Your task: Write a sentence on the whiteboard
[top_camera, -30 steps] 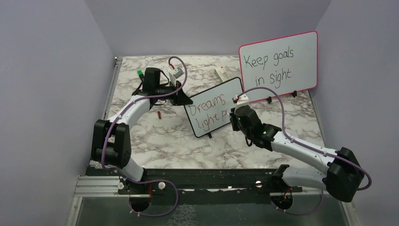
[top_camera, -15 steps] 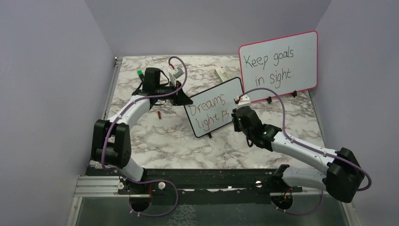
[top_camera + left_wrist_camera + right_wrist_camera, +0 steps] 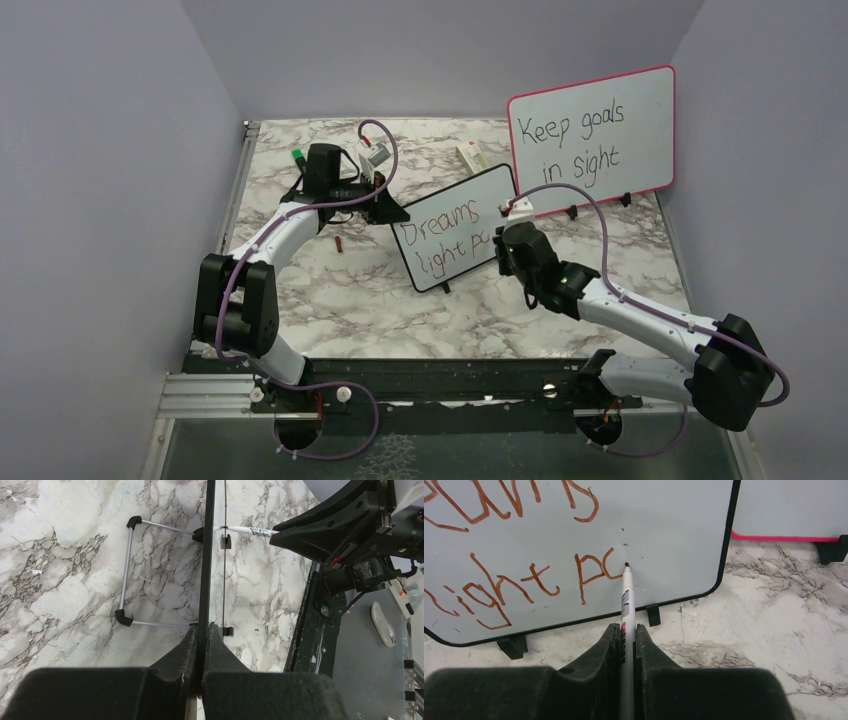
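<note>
The small black-framed whiteboard (image 3: 455, 228) stands tilted on the table's middle. It carries red writing (image 3: 445, 232), "Dreams" above "light pc", also seen in the right wrist view (image 3: 524, 575). My left gripper (image 3: 385, 210) is shut on the board's left edge, seen edge-on in the left wrist view (image 3: 204, 580), with its jaws (image 3: 202, 630) clamped on the frame. My right gripper (image 3: 503, 243) is shut on a white marker (image 3: 626, 605). The marker tip (image 3: 626, 564) touches the board (image 3: 664, 535) just right of the last red letter. The marker also shows in the left wrist view (image 3: 247, 530).
A larger pink-framed board (image 3: 592, 130) with black "Keep goals in sight" stands at the back right, its edge in the right wrist view (image 3: 784, 537). A red cap (image 3: 339, 244) lies left of the small board. A green-tipped marker (image 3: 297, 158) and small items (image 3: 470, 155) lie at the back.
My right gripper has shifted slightly right along the second line, and the red stroke after "p" has grown. The left arm and the board have not moved.
</note>
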